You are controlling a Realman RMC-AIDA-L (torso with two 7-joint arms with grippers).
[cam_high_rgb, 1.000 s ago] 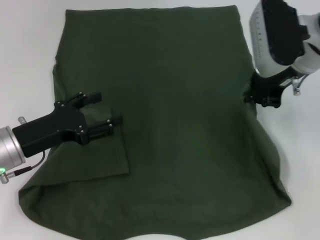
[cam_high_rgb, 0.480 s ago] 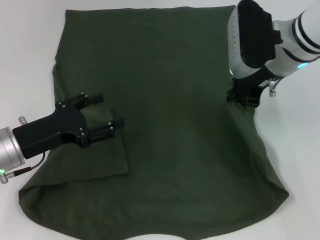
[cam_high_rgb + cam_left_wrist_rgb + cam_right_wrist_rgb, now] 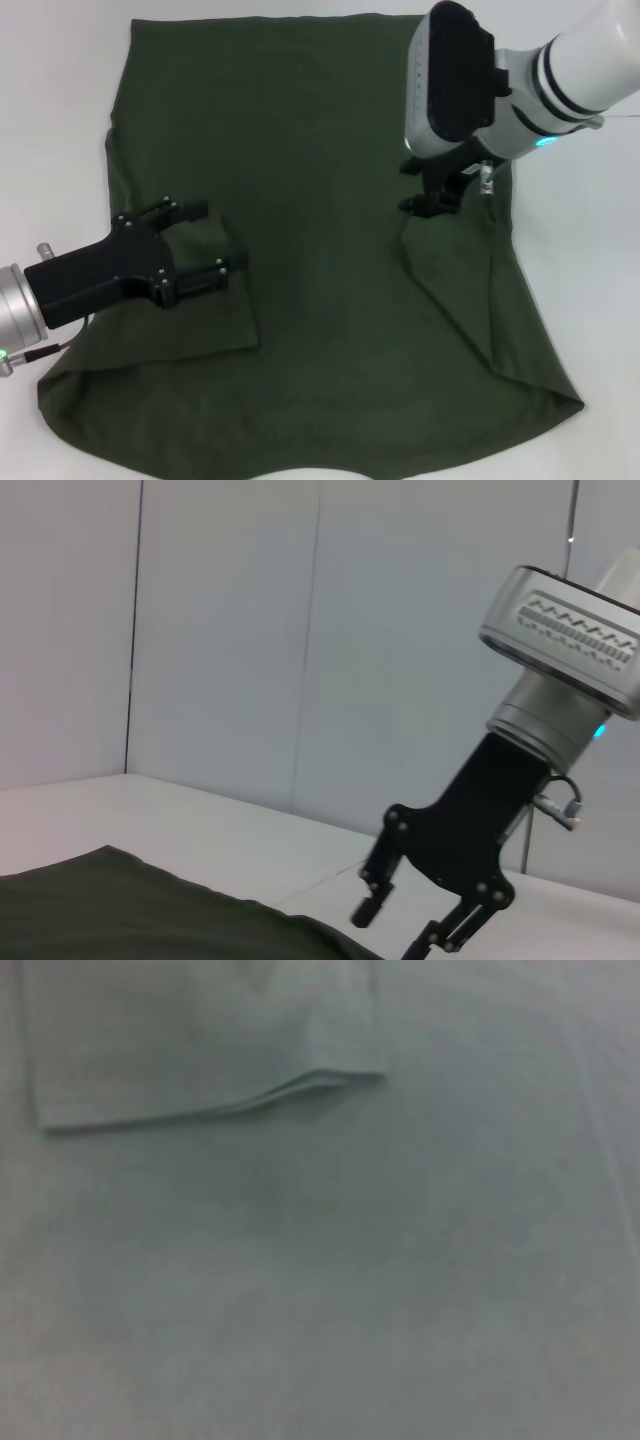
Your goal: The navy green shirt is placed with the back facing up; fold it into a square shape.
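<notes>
Your right gripper, opening at the sleeve edge of the navy green shirt spread flat beneath it, has just laid that flap inward and released it. Your left gripper hovers wide over its folded sleeve; next, move the right gripper away from the laid flap.

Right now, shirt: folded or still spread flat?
Partly folded. The navy green shirt has its left sleeve lying inward; the right gripper has released the right edge onto the body.
</notes>
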